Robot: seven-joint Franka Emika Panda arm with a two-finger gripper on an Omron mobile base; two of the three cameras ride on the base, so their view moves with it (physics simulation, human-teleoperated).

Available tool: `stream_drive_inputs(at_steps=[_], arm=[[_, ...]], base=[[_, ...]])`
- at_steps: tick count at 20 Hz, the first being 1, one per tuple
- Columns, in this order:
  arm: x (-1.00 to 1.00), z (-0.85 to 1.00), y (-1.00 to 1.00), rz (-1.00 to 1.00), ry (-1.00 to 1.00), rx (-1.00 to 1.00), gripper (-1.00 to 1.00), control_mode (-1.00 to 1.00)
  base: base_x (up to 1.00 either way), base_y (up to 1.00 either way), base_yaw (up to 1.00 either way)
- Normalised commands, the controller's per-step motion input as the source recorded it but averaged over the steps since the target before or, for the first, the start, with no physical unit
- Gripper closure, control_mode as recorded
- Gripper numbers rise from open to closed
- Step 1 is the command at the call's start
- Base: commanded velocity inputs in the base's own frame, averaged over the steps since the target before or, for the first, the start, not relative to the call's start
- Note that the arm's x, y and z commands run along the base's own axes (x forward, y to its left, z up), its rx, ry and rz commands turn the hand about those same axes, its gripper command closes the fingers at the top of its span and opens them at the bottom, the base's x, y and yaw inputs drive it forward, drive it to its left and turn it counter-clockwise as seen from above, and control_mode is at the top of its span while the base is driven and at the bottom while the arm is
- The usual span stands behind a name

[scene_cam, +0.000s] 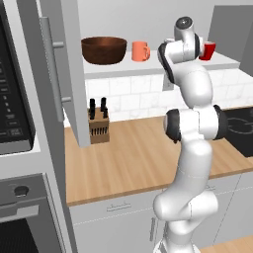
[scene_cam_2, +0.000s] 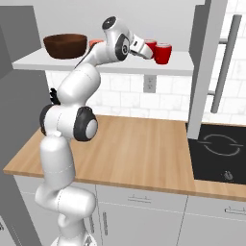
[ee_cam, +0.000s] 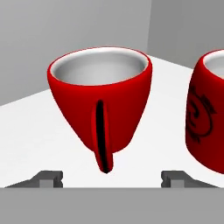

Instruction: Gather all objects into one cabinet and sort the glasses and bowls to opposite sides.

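The cabinet's pale shelf (scene_cam: 123,67) (scene_cam_2: 96,63) carries a wide dark brown bowl (scene_cam: 104,49) (scene_cam_2: 66,45) at its left end and a salmon-orange mug (scene_cam: 140,51) (scene_cam_2: 95,43) beside it. Two red cups stand at the right end (scene_cam_2: 163,54) (scene_cam_2: 150,44), one of them showing past the arm (scene_cam: 208,50). My gripper (scene_cam_2: 145,52) (ee_cam: 112,177) is open at the shelf. The nearer red cup (ee_cam: 100,100) stands just ahead of the gap between my spread fingertips (ee_cam: 50,177), its handle towards me and nothing touching it. The other red cup (ee_cam: 208,118) is close on its right.
The grey cabinet doors hang open at both sides (scene_cam: 59,74) (scene_cam_2: 211,62). Below lie a wooden counter (scene_cam: 138,158) with a knife block (scene_cam: 98,123) by the wall, a black hob (scene_cam_2: 218,149) at the right and an oven column (scene_cam: 20,188) at the left.
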Motion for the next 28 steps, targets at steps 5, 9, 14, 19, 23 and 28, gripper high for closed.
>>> stream_drive_inputs(at_steps=[5, 9, 14, 19, 23, 28], arm=[[-0.61, 0.0, 0.4, 0.0, 0.0, 0.0, -1.0, -1.0], [-0.61, 0.0, 0.52, 0.0, -0.03, 0.0, -1.0, -1.0], [-0.42, 0.0, 0.61, 0.16, 0.0, 0.0, -1.0, -1.0], [-0.01, 0.05, 0.26, 0.36, 0.0, 0.0, -1.0, -1.0], [-0.09, 0.07, 0.21, 0.4, 0.01, 0.0, -1.0, -1.0], [-0.02, 0.22, 0.08, 0.39, 0.0, 0.01, -1.0, -1.0]], base=[[0.0, 0.0, 0.0], [0.0, 0.0, 0.0], [0.0, 0.0, 0.0], [0.0, 0.0, 0.0], [0.0, 0.0, 0.0], [0.0, 0.0, 0.0]])
